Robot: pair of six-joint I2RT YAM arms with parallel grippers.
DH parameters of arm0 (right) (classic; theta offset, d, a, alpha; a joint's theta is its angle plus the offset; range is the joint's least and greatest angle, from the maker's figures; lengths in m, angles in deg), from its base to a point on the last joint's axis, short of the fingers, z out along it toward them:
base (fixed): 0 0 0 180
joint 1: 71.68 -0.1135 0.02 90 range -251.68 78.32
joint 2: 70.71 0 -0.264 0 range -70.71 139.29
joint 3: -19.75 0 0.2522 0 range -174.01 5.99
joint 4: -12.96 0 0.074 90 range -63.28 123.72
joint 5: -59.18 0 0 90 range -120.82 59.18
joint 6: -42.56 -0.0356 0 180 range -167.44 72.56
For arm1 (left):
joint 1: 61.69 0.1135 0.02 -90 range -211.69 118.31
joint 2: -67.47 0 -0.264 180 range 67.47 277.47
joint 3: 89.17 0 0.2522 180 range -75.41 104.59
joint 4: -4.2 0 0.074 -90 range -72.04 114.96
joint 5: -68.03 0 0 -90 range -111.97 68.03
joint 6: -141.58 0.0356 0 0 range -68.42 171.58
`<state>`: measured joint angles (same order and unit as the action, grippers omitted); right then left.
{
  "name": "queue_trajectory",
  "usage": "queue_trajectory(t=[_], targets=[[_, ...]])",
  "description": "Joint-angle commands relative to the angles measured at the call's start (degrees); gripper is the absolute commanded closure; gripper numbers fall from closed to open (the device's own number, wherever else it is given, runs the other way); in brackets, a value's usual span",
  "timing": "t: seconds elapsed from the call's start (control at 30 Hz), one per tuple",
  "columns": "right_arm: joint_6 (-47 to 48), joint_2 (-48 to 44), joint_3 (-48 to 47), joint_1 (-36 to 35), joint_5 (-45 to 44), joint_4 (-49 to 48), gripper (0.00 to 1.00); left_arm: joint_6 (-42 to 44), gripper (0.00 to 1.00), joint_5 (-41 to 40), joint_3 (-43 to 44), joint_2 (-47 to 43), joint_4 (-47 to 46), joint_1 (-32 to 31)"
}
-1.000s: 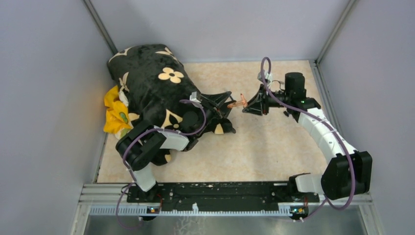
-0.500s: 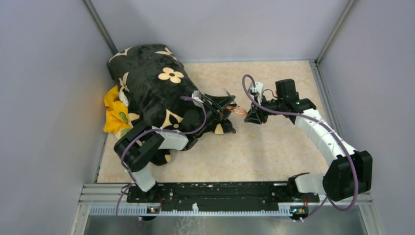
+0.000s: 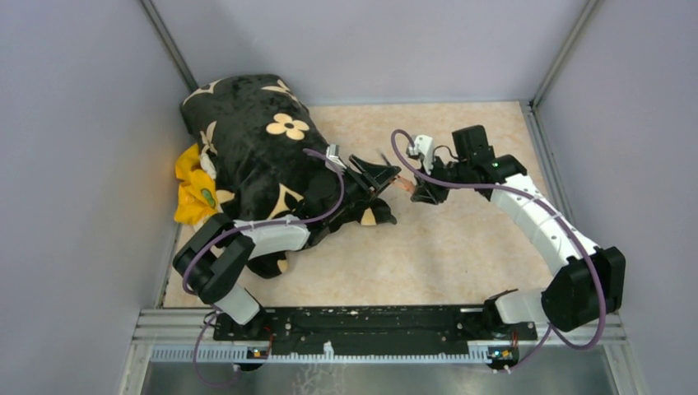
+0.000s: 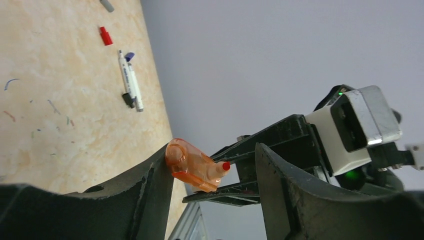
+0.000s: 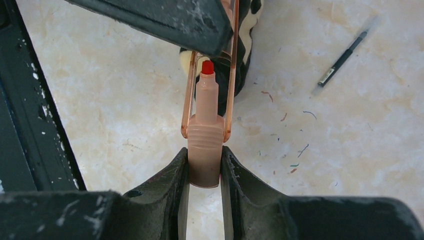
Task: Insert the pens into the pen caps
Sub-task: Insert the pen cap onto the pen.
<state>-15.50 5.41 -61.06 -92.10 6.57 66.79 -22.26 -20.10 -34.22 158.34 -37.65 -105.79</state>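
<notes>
Right end effector pinches orange marker, tip in a clear cap half-hidden by left end effector.

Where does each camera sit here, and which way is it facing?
Top external: above and behind the arm bases, looking down on the table; both arms show, left gripper facing right gripper.
Left wrist: on the left arm, looking along its own fingers toward the right gripper and a wall.
Right wrist: on the right arm, looking down past its own fingers, clamped on the orange marker, at the table.
Both wrist views share the marker's red tip.
</notes>
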Motion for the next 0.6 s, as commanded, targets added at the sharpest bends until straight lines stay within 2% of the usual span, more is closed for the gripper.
queue_trajectory(t=[0.0,0.4,0.57], targets=[[0.94,1.74,-3.02,-2.12,-3.73,2.0,1.0,5.12,0.37,1.9,1.95,-0.84,5.84,-0.07],[0.04,5.85,-7.76,-3.35,-7.94,5.82,1.0,11.05,0.43,2.73,4.71,-1.42,12.08,-0.89],[0.39,6.76,-8.79,-3.86,-8.33,7.26,1.0,14.13,0.52,3.04,6.58,-1.02,15.32,-1.51]])
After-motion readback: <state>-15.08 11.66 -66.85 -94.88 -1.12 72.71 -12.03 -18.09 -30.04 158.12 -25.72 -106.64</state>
